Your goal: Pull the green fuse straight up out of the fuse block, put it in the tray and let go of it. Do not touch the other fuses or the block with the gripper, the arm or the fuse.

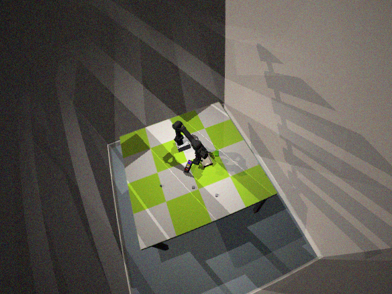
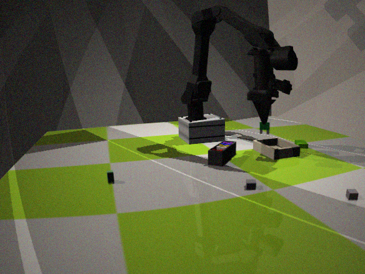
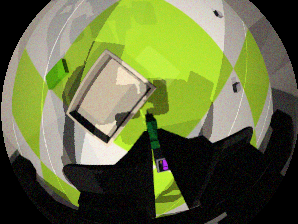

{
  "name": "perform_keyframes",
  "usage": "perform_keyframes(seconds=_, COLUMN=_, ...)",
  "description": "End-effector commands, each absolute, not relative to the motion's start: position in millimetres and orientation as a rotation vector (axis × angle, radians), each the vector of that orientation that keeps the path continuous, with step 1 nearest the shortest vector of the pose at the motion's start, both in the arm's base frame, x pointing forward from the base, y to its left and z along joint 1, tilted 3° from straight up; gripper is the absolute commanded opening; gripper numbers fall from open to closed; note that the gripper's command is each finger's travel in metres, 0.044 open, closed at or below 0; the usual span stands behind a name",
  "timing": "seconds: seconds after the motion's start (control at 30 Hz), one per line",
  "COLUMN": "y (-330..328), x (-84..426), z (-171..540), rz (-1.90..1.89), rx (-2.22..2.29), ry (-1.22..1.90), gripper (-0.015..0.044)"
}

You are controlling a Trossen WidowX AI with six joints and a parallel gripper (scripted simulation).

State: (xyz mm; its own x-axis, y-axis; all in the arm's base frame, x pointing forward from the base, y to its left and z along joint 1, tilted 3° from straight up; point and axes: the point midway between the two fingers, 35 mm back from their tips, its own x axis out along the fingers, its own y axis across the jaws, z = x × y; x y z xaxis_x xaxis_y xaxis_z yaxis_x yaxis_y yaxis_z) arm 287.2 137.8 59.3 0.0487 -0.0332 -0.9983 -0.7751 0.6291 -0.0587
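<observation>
My gripper (image 1: pixel 197 162) (image 2: pixel 264 122) is shut on the green fuse (image 2: pixel 264 127) (image 3: pixel 153 136), which hangs upright below the fingertips, well above the table. The fuse is clear of the fuse block. The pale tray (image 1: pixel 207 162) (image 2: pixel 287 153) (image 3: pixel 100 90) is close by; in the wrist view the fuse shows just outside its rim, near the lower right side. The black fuse block (image 1: pixel 186 168) (image 2: pixel 215 157) stands beside the tray with red, yellow, blue and purple fuses in it. In the wrist view only its purple end shows between the fingers.
A green box (image 1: pixel 216 153) (image 2: pixel 301 144) (image 3: pixel 57 74) lies beyond the tray. Three small dark blocks stand apart toward the front: one at the left (image 2: pixel 110 177), a middle block (image 2: pixel 250 184) and a right block (image 2: pixel 352 194). The arm's grey base (image 2: pixel 201 131) is behind the fuse block.
</observation>
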Motion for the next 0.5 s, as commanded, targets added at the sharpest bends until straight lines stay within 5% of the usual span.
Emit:
perform_keyframes(seconds=0.0, y=162, x=277, z=55, rz=0.656, rx=-0.729, ry=1.442, gripper=0.0)
perform_keyframes(seconds=0.47, y=201, x=259, z=51, rz=0.657, rx=-0.727, ry=1.442, gripper=0.0)
